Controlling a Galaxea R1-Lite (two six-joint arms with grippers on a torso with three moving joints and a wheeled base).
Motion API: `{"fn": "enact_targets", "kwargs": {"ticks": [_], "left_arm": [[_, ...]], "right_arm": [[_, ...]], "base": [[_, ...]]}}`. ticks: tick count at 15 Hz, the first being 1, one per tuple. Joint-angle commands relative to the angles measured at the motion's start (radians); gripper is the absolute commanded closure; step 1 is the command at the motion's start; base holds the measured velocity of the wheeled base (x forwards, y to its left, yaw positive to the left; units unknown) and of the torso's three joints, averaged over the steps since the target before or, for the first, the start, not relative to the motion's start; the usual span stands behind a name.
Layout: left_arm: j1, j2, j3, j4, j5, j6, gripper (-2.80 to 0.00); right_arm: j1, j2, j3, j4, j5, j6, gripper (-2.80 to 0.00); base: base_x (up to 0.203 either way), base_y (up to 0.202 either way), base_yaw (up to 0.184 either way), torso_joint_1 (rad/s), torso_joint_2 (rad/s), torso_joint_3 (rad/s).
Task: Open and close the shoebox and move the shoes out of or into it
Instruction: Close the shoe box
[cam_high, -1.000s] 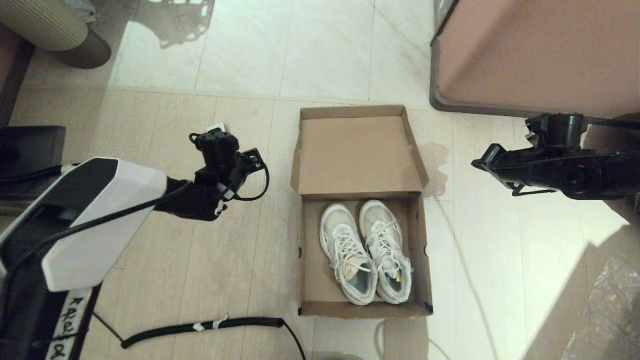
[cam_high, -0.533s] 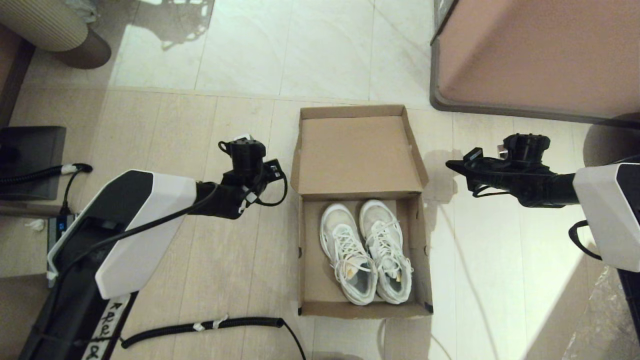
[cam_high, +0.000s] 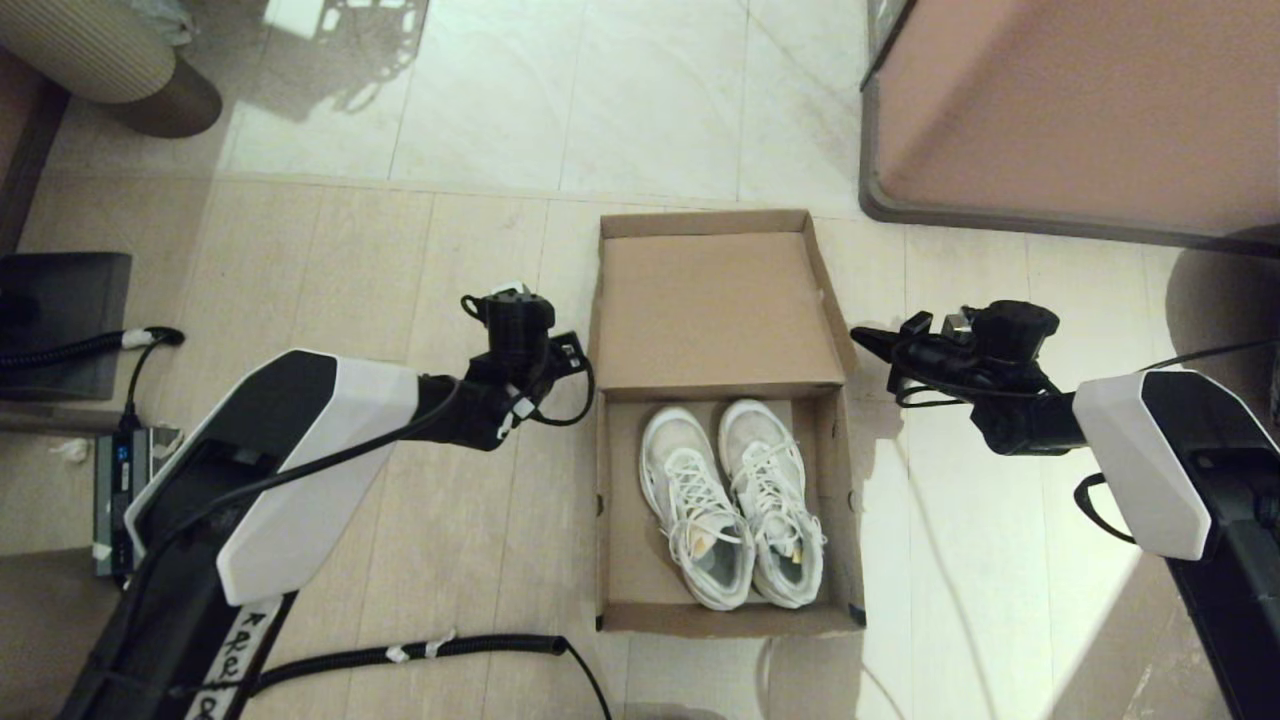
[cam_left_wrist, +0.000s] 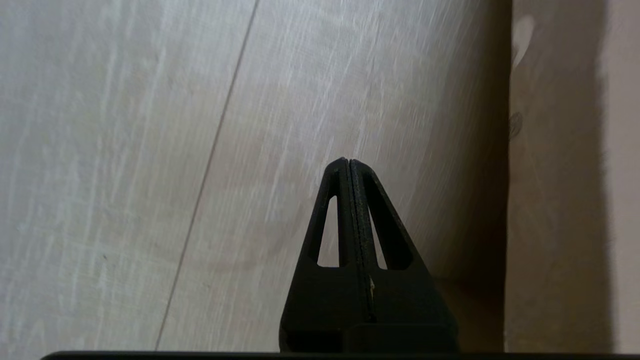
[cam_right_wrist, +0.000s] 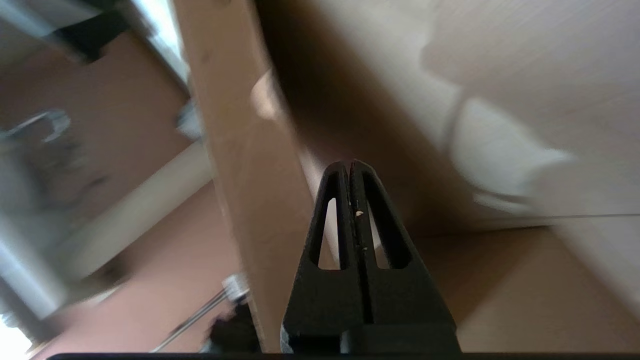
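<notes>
The brown cardboard shoebox (cam_high: 622, 560) stands open on the floor, its lid (cam_high: 715, 310) flipped back and lying flat behind it. Both white lace-up shoes (cam_high: 732, 500) lie side by side inside, toes towards the lid. My left gripper (cam_high: 580, 358) hovers just outside the box's left wall near the hinge and is shut, holding nothing (cam_left_wrist: 348, 161). At the lid's right edge my right gripper (cam_high: 862, 337) points at the cardboard flap (cam_right_wrist: 235, 165); it is shut and empty (cam_right_wrist: 349, 163).
A large pinkish-brown cabinet (cam_high: 1080, 110) with dark edging stands at the back right. A black corrugated cable (cam_high: 400, 655) runs over the floor at the front left. A dark box (cam_high: 60, 320) and a power strip (cam_high: 120, 470) sit at the far left.
Both arms have swung inwards from either side and now flank the open box near its hinge. The box, lid and shoes have not moved.
</notes>
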Motion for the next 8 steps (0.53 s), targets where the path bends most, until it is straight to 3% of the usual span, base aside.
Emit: {"fn": "enact_targets", "kwargs": {"ticks": [1,2,6,8], "left_arm": [[-0.011,0.004,0.001,-0.001,0.002,-0.001,0.00],[-0.017,0.004,0.001,0.003,0.002,-0.002,0.00],[-0.034,0.001,0.001,0.010,0.009,-0.001,0.00],[-0.043,0.001,0.001,0.010,0.037,-0.002,0.00]], "right_arm": [[0.014,0.048,-0.004,-0.111,0.035,0.098,0.00],[0.018,0.057,-0.009,-0.134,0.054,0.136,0.00],[0.053,0.089,-0.013,-0.161,0.085,0.146,0.00],[0.063,0.091,-0.014,-0.182,0.087,0.190,0.00]], "base": [[0.000,0.000,0.000,0.000,0.00,0.000],[0.000,0.000,0.000,0.000,0.00,0.000],[0.000,0.000,0.000,0.000,0.00,0.000],[0.000,0.000,0.000,0.000,0.00,0.000]]}}
